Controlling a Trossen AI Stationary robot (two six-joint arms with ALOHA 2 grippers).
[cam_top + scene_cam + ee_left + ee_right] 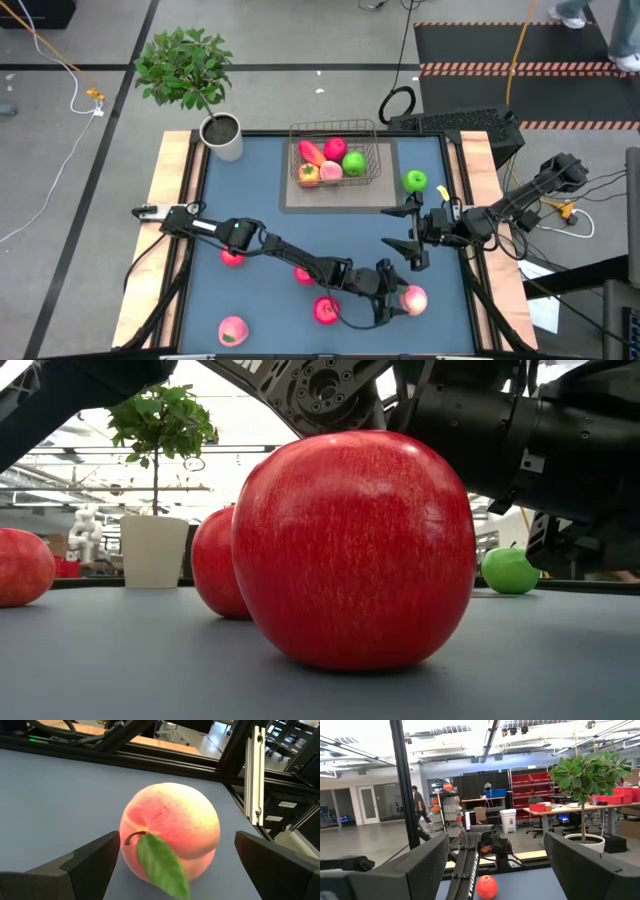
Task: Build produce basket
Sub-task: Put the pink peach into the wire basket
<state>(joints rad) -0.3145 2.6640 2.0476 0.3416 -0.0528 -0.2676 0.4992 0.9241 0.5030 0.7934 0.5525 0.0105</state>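
Now straddling the peach (170,832) with left gripper (398,300) fingers (92,857) spread wide either side, ready to close, basket (372,172) well beyond; right gripper (413,228) open, idle.

Blue table (260,180), wire basket (336,160), scattered fruit (415,181), plant pot (222,136)
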